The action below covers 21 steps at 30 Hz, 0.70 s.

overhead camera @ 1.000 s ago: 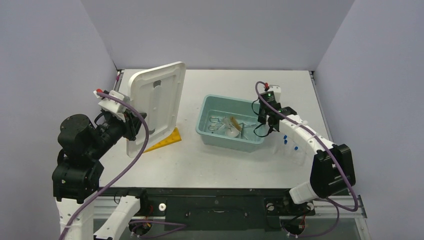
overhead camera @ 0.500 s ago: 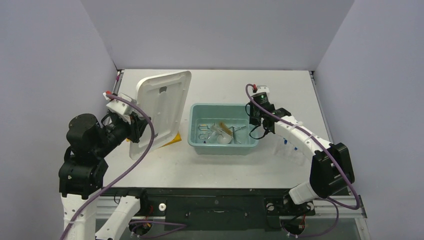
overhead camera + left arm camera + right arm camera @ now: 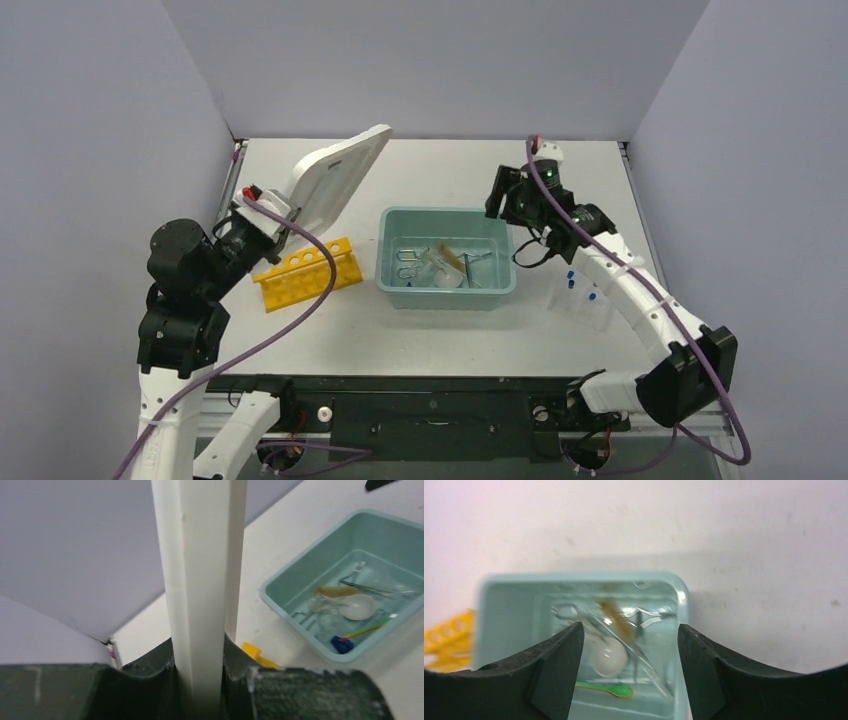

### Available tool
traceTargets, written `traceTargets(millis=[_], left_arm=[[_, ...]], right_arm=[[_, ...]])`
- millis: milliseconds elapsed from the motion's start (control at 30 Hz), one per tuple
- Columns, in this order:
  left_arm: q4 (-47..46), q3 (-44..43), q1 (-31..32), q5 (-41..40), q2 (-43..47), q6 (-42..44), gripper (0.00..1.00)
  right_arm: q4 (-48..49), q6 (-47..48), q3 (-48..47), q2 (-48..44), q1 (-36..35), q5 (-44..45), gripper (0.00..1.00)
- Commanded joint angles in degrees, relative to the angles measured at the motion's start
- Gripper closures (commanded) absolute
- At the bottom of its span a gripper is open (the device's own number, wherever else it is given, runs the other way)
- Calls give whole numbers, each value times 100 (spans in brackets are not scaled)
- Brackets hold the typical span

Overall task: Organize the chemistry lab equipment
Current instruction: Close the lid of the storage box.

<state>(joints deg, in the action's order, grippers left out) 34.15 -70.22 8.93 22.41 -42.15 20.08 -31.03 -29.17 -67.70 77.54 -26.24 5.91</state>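
My left gripper (image 3: 268,214) is shut on the edge of the white lid (image 3: 338,172), which stands tilted up above the table's left side; the left wrist view shows the lid (image 3: 200,570) pinched edge-on between both jaws. The yellow rack (image 3: 305,272) lies under it. The teal tub (image 3: 447,212) holds the metal tongs (image 3: 408,262), the tan brush (image 3: 450,257), the round dish (image 3: 446,281) and clear glass. Raised over the tub's far right corner, my right gripper (image 3: 499,196) is open and empty, and its view looks down on the dish (image 3: 608,659) and brush (image 3: 616,617).
Blue-capped vials (image 3: 581,290) stand in a clear holder right of the tub. A green spatula (image 3: 606,689) lies in the tub's near part. Grey walls close in the table at the back and on both sides.
My right gripper slid the tub left, then let go of its right rim, opened and rose. My left arm swung the lid up and back, baring the yellow rack.
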Motion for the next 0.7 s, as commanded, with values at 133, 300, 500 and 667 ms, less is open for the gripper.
traceTargets(millis=[133,300,500,667], left_arm=[[-2613,614,44,-324,474,2740,84],[-3596,1467,46,-81,1058,4168,84],[-3908,2080,44,99,1534,5425,84],[-3851,2163,46,53,1654,5815,85]], right_arm=[[988,-1567,-1328,-601,-119,-1199,33],[2572,-2739,-1192,-542,-555,-1975,31],[3928,-3524,-1583,-21,-1440,-2189,29],[4418,-3876,-1862,441,-1922,-2310,29]])
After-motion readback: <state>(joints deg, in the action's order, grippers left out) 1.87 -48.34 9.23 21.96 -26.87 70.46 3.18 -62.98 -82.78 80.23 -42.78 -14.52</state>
